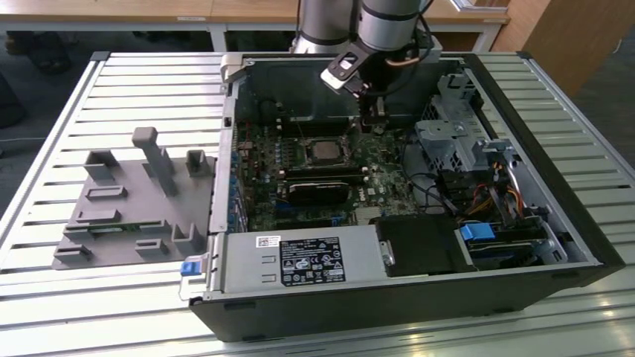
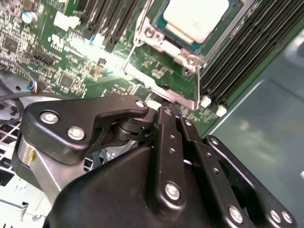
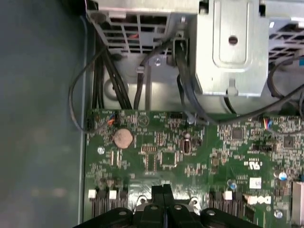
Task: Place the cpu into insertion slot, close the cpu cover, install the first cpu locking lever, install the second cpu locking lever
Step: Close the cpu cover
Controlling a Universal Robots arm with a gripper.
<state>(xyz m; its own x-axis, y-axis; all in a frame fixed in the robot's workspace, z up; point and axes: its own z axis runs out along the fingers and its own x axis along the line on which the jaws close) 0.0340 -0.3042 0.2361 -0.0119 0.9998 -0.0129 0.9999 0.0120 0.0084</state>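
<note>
The cpu (image 1: 326,151) lies flat in the insertion slot (image 1: 308,141) on the green motherboard, its pale metal top (image 2: 197,16) showing. The silver cpu cover (image 2: 166,45) lies down around it like a frame. Thin wire locking levers (image 2: 137,38) run along the socket's sides; I cannot tell if they are latched. My gripper (image 1: 372,125) hangs low inside the case, just to the exterior view's right of the socket. Its black fingers (image 3: 159,191) are pressed together, shut, with nothing visible between them, the tips (image 2: 164,111) close above the board beside a lever bar (image 2: 166,92).
The open computer case (image 1: 585,245) lies on a slatted table. A grey fixture block (image 1: 129,201) stands at the exterior view's left. Around the socket are a labelled power supply (image 1: 297,260), a metal drive cage (image 1: 451,141) with cables, and black memory slots (image 1: 320,182).
</note>
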